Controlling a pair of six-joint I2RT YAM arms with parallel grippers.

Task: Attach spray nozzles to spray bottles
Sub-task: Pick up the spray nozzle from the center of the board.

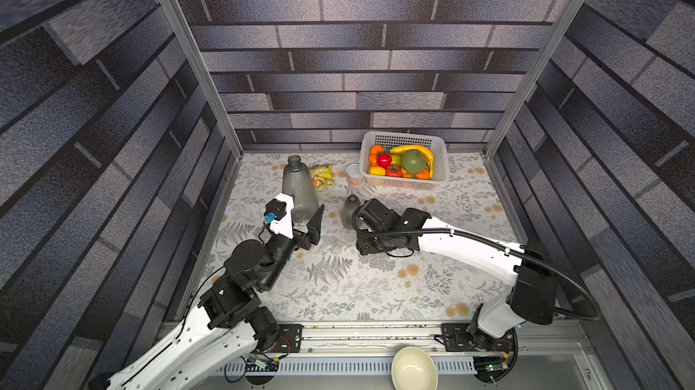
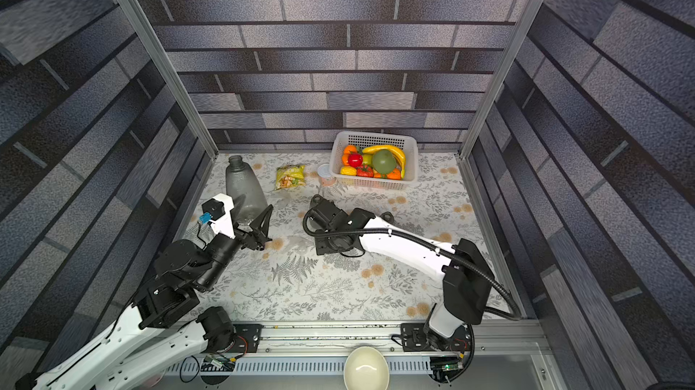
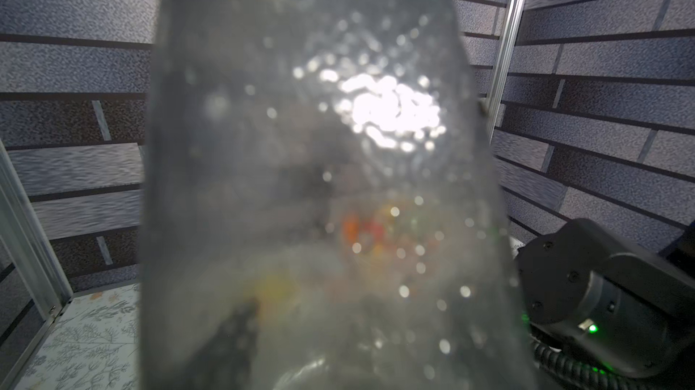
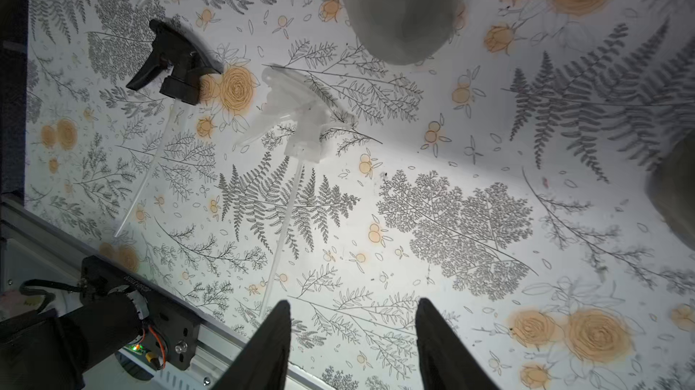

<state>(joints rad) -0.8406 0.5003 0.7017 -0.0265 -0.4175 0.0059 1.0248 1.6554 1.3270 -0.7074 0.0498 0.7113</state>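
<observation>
Looked down on a floral worktop (image 1: 376,294) inside a grey brick-patterned booth, with two white-and-black arms reaching in from the front edge. Held one smoky-grey spray bottle (image 1: 299,185) upright in the left claw (image 1: 304,219), clamped across the wide lower body, close to the left edge and toward the back. Filled the left wrist view with that bottle, blurred and very near. Pointed the right claw (image 4: 354,303) down over the middle of the worktop, black fingers apart, nothing between them. Showed, in the right wrist view, two spray nozzles lying flat side by side without touching: a black nozzle (image 4: 175,64) and a clear-whitish nozzle (image 4: 297,117), thin dip tubes trailing toward the front edge. Showed a second bottle (image 1: 351,209) upright just beside the right arm's wrist, a little back of the middle. Showed also a white basket (image 1: 404,139) of bright fruit at the back edge toward the right corner, a small tin can (image 1: 354,173) just beside it, and a yellow snack packet (image 1: 322,175) between the can and the held bottle.
</observation>
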